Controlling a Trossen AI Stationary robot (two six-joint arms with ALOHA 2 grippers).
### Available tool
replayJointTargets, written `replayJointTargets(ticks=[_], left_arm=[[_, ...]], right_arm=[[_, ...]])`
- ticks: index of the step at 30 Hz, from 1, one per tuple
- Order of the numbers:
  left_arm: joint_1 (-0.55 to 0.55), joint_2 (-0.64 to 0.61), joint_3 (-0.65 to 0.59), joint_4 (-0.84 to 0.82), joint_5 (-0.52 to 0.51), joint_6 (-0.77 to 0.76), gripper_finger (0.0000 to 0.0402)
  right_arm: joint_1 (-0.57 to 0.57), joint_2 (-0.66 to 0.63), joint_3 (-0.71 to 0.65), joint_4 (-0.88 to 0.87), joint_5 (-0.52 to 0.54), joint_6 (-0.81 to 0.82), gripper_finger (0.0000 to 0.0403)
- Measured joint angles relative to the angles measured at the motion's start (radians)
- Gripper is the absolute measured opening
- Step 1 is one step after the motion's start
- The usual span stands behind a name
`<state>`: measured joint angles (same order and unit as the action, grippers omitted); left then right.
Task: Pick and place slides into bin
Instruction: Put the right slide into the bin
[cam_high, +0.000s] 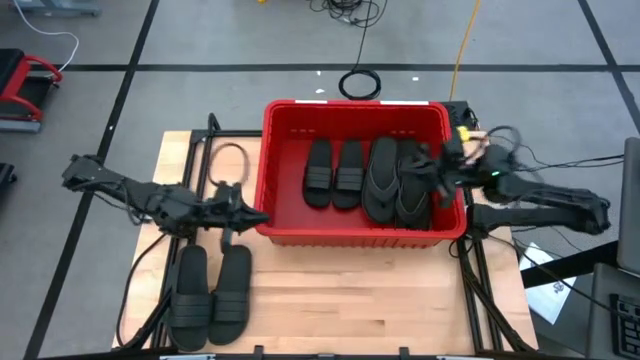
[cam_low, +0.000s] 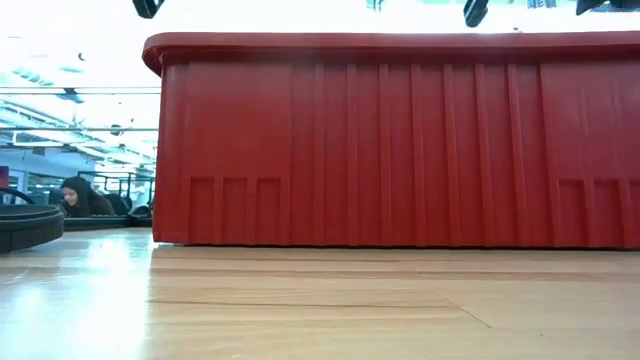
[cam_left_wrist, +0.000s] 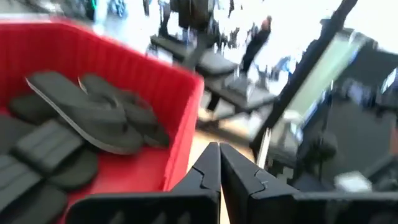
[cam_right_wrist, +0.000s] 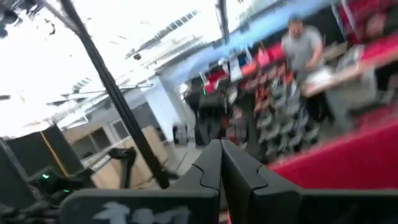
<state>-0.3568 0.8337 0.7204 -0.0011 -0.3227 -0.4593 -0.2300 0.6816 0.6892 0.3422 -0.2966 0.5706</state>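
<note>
The red bin (cam_high: 355, 232) stands mid-table and fills the low view (cam_low: 400, 150). In it lie two strap slides (cam_high: 333, 172) side by side and two flip-flops (cam_high: 397, 180) to their right; they also show in the left wrist view (cam_left_wrist: 93, 112). Two more strap slides (cam_high: 212, 292) lie flat on the table, near left. My left gripper (cam_high: 258, 216) is shut and empty, just outside the bin's near left corner; its fingers show shut in its wrist view (cam_left_wrist: 219, 158). My right gripper (cam_high: 425, 165) is shut and empty over the bin's right side, as its wrist view (cam_right_wrist: 219, 155) shows.
Black frame rails (cam_high: 210, 150) run along the table's left side and others (cam_high: 478, 270) along its right. Cables (cam_high: 505, 140) hang by the right arm. A slide's edge (cam_low: 25, 225) shows at the low view's left. People (cam_right_wrist: 301, 43) are in the room beyond.
</note>
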Motion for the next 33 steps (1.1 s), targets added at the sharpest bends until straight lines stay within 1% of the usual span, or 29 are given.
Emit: replayJointTargets(ticks=[1,3,7,10,13,16,18,19,22,25,29,31,33], left_arm=[[-0.015,-0.024,-0.014,0.021,-0.03,-0.008,0.0004],[-0.032,-0.069,-0.041,-0.002,-0.078,-0.012,0.001],[-0.038,-0.113,-0.064,0.007,-0.117,-0.03,0.0016],[-0.037,-0.111,-0.066,0.019,-0.131,-0.086,0.0011],[-0.04,-0.106,-0.068,0.008,-0.134,-0.084,0.0002],[-0.04,-0.111,-0.068,0.037,-0.212,-0.065,0.0006],[-0.04,-0.11,-0.068,0.055,-0.255,-0.063,0.0006],[-0.04,-0.109,-0.068,0.063,-0.255,-0.059,0.0005],[-0.048,-0.11,-0.068,0.076,-0.226,-0.06,0.0002],[-0.076,-0.109,-0.068,0.075,-0.186,-0.077,0.0004],[-0.127,-0.085,-0.045,0.077,-0.062,-0.109,0.0001],[-0.158,-0.056,-0.013,0.023,-0.024,-0.156,0.0002],[-0.183,-0.022,0.031,-0.067,0.032,-0.205,0.0002]], right_arm=[[0.024,0.028,-0.025,0.037,0.013,0.032,0.0],[0.072,0.094,-0.053,0.105,0.034,0.05,0.0],[0.128,0.186,-0.06,0.146,0.031,-0.012,0.0005],[0.13,0.219,-0.06,0.181,0.035,-0.051,0.0014],[0.102,0.224,-0.058,0.221,0.03,-0.056,0.0025],[0.097,0.217,-0.052,0.237,0.029,-0.076,0.0029],[0.097,0.207,-0.042,0.238,-0.016,-0.135,0.0027],[0.097,0.195,-0.039,0.24,-0.039,-0.164,0.0025],[0.089,0.148,-0.039,0.22,-0.072,-0.214,0.0017],[0.08,0.089,-0.039,0.109,-0.073,-0.23,0.0008],[0.073,0.022,-0.039,-0.065,-0.072,-0.252,0.0001],[0.073,0.0,-0.039,-0.124,-0.07,-0.265,0.0002],[0.073,-0.013,-0.039,-0.155,-0.069,-0.277,0.0003]])
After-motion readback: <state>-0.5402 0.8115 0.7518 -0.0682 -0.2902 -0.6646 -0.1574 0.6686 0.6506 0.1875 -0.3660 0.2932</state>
